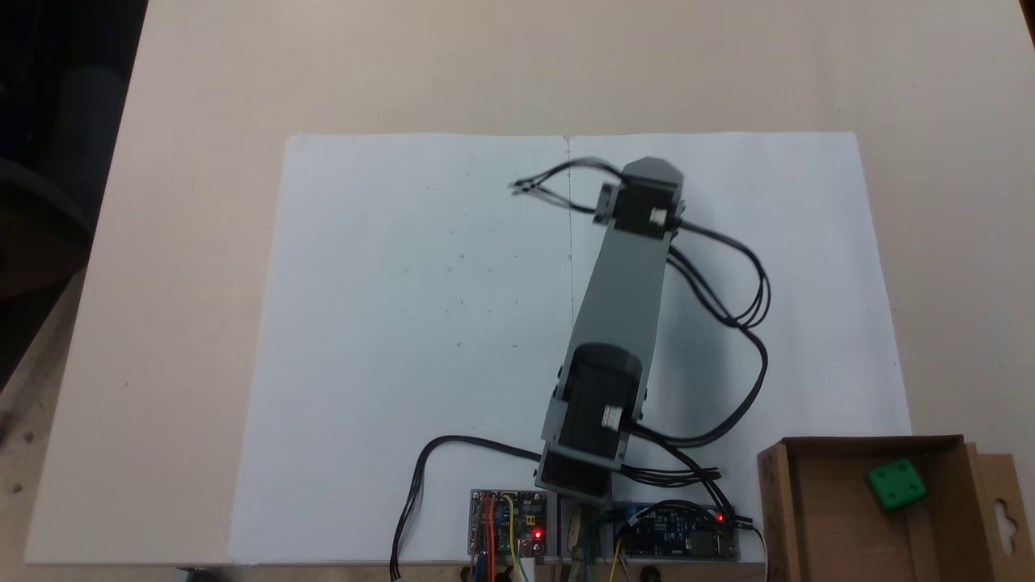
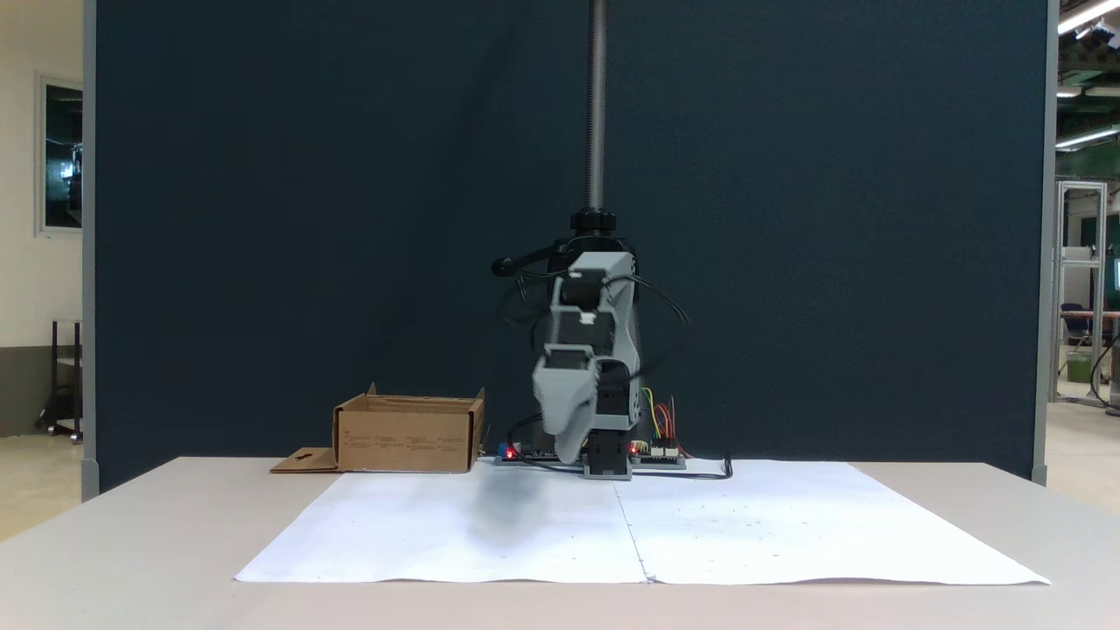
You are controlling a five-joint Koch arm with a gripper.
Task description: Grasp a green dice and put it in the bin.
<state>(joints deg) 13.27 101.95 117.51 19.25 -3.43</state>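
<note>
One green dice (image 1: 896, 483) inside the bin (image 1: 776, 517) (well apart from the end effector (image 2: 567, 446)).

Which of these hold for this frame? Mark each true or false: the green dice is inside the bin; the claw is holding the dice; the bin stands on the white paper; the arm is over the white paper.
1. The green dice lies inside the bin. True.
2. The claw is holding the dice. False: the dice rests on the bin's floor, apart from the arm; whether the claw is open cannot be told.
3. The bin stands on the white paper. False: it sits on the bare table beside the paper's corner.
4. The arm reaches out over the white paper. True.
</note>
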